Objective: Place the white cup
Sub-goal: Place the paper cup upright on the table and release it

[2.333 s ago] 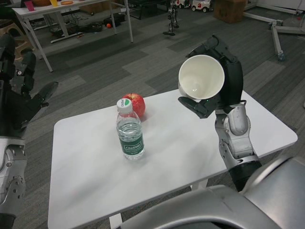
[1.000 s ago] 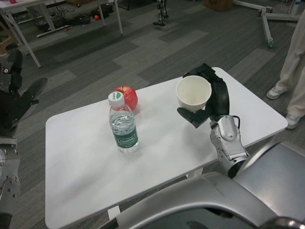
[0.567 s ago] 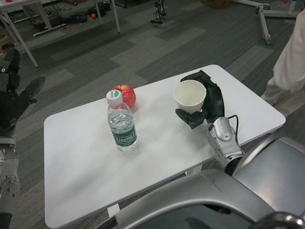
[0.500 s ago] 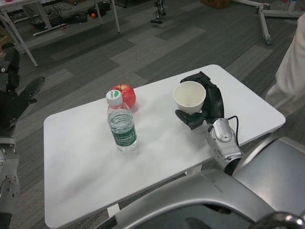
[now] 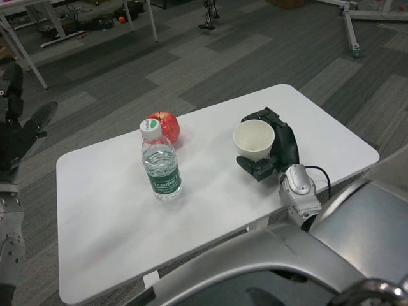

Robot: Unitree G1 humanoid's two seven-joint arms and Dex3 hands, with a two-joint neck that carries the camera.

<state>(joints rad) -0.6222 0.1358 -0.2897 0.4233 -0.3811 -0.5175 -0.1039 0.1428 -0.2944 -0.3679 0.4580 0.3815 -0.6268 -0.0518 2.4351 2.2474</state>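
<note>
Fingers of the right hand wrap the upright white cup low over the worktop; left hand hangs beside it, fingers spread.

Two forearms in silver-grey metal housing, each ending in a black many-fingered hand. Right hand: matte black, segmented fingers, glossy black shell over the back. Right forearm: rounded silver wrist casing with a small dark circular fitting; thin black cable looped along its outer side. Left hand: black, blunt rounded fingertips. Left forearm: silver casing with recessed round screw points.
</note>
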